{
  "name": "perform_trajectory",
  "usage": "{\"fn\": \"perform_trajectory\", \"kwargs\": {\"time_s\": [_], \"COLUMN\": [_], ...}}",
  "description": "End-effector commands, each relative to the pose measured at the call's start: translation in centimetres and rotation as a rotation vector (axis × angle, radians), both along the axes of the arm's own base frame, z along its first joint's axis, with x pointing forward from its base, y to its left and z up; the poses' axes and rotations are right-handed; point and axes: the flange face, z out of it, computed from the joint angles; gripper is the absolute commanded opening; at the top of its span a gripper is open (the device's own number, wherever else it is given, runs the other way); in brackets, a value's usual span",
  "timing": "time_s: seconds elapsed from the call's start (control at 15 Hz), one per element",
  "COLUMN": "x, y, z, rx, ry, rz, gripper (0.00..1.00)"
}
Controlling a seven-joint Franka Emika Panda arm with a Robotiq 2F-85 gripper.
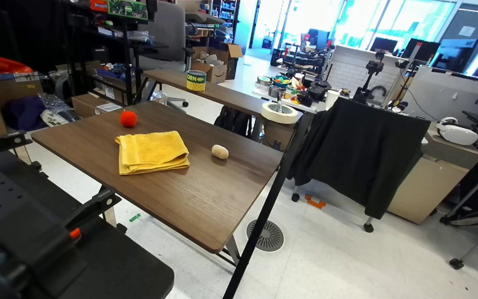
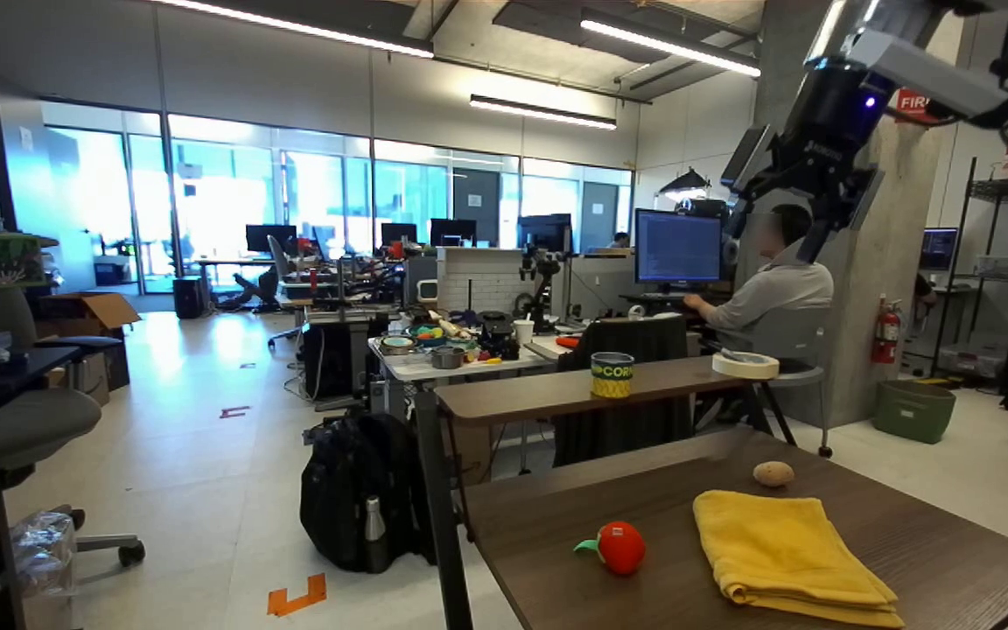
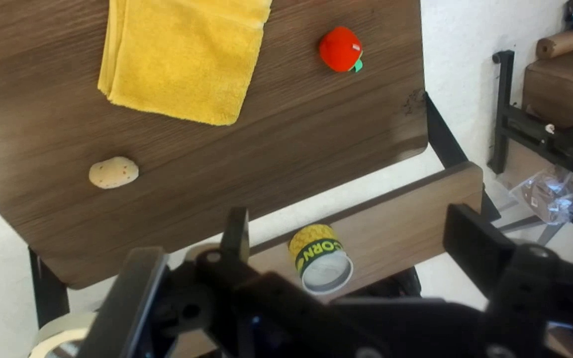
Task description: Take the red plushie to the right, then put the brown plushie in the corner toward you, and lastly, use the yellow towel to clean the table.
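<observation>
Jaws apart; wrist view crops yellow towel (image 3: 187, 62).

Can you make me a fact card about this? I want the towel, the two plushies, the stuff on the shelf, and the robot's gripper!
Yellow towel: folded, lying on the table
Red plushie: round with a bit of green; on the table, right of the towel in the wrist view
Brown plushie: pale, with small spots; on the table, below and left of the towel in the wrist view
Touching each other: none of those three
Shelf: raised; holds a corn can and a tape roll
Gripper: open, in the air, holding nothing
</observation>
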Motion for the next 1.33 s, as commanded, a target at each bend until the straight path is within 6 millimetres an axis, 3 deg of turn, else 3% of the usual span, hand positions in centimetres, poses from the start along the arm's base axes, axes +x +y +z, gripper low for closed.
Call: {"fn": "perform_trajectory", "kwargs": {"time_s": [0.0,0.4,0.47,0.53,0.67,0.93,1.27], "x": [3.8,7.2,7.4,5.3,5.5,5.7,4.7], "y": [4.6,12.9,13.5,12.4,13.3,12.7,8.6], "z": [-6.6,-19.3,-20.2,-18.5,-20.6,-19.4,-19.5], "rx": [0.002,-0.086,-0.078,-0.067,-0.073,-0.07,-0.109], "ry": [0.118,0.244,0.289,0.251,0.268,0.252,0.285], "rz": [-0.016,-0.125,-0.154,-0.106,-0.105,-0.113,0.217], "gripper": [1.0,1.0,1.0,1.0,1.0,1.0,1.0]}}
